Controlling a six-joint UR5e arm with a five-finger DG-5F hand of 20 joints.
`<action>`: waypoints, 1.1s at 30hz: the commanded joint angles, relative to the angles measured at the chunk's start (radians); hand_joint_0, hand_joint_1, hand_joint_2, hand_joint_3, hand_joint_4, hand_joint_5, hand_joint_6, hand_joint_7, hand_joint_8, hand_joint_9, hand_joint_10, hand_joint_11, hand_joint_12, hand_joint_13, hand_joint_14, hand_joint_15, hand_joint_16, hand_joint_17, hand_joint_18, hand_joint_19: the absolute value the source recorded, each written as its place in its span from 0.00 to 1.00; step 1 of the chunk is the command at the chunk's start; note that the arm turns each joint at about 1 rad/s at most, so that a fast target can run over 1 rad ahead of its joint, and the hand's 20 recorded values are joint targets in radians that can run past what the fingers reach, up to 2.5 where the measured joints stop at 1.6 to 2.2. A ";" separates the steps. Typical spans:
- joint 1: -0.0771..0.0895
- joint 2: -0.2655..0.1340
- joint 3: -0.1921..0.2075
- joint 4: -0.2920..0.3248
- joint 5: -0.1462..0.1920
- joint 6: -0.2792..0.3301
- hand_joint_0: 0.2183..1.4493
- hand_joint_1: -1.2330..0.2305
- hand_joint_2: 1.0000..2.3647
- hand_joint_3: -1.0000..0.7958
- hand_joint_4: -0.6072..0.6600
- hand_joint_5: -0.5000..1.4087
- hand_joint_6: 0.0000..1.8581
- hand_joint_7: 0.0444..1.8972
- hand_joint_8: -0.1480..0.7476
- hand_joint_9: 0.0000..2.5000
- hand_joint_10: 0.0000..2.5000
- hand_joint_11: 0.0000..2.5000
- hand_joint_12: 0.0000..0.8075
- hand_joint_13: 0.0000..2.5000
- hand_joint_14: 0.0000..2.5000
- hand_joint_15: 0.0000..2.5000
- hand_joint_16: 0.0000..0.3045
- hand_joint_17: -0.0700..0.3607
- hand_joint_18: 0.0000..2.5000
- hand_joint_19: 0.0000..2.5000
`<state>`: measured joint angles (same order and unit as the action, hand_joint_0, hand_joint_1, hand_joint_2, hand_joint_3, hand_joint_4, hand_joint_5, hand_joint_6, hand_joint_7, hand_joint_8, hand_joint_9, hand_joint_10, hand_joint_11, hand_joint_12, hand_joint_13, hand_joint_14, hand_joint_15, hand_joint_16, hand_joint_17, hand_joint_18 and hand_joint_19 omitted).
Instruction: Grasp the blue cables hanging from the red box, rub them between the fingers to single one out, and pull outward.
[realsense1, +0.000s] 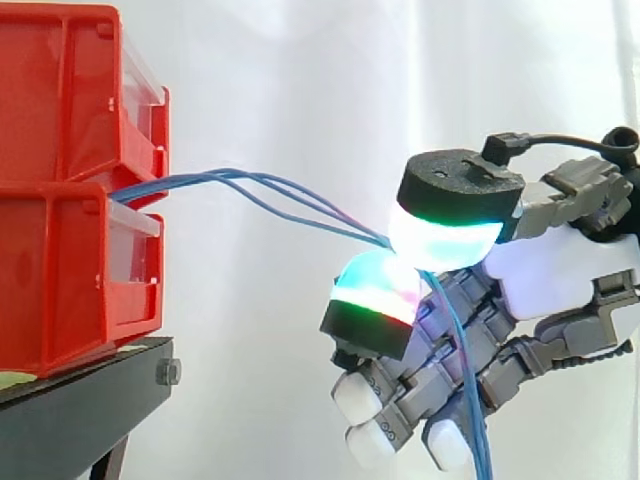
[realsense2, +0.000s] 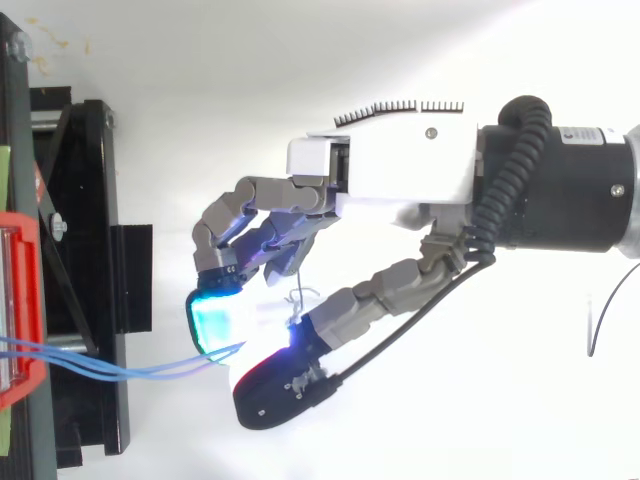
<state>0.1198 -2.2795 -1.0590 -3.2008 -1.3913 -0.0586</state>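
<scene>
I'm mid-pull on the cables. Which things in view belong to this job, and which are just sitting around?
Part of the job:
- blue cables, pinched between the fingers
- hand
- red boxes the cables run out of

Just there:
- black stand under the boxes
- white curtain behind

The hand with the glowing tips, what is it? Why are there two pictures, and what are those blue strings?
It is a robot hand on the end of a robot arm. The glowing tips are its thick fingertip pads, which are part of the hand itself. One picture is taken from the side and the other from above, and both show the same moment. The blue strings are thin blue cables. They come out of two stacked red bins that sit on a black stand in front of a white curtain. The hand pinches the cables between two glowing pads, and the loose ends hang down past its fingers.
</scene>
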 joint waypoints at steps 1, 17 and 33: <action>0.000 0.000 0.001 -0.004 0.000 -0.001 0.31 0.22 0.01 0.39 0.66 0.14 0.47 0.54 0.42 0.23 0.00 0.17 0.42 0.22 0.00 0.09 0.16 0.41 0.24 0.20; 0.001 -0.002 0.001 -0.004 0.001 -0.001 0.24 0.36 0.00 0.30 0.67 0.16 0.46 0.53 0.45 0.27 0.00 0.16 0.44 0.24 0.00 0.09 0.17 0.43 0.25 0.21; 0.001 0.000 0.001 -0.005 0.001 0.006 0.34 0.22 0.01 0.45 0.65 0.16 0.46 0.55 0.43 0.25 0.00 0.16 0.43 0.23 0.00 0.09 0.16 0.42 0.24 0.19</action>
<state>0.1212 -2.2796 -1.0583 -3.2059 -1.3898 -0.0545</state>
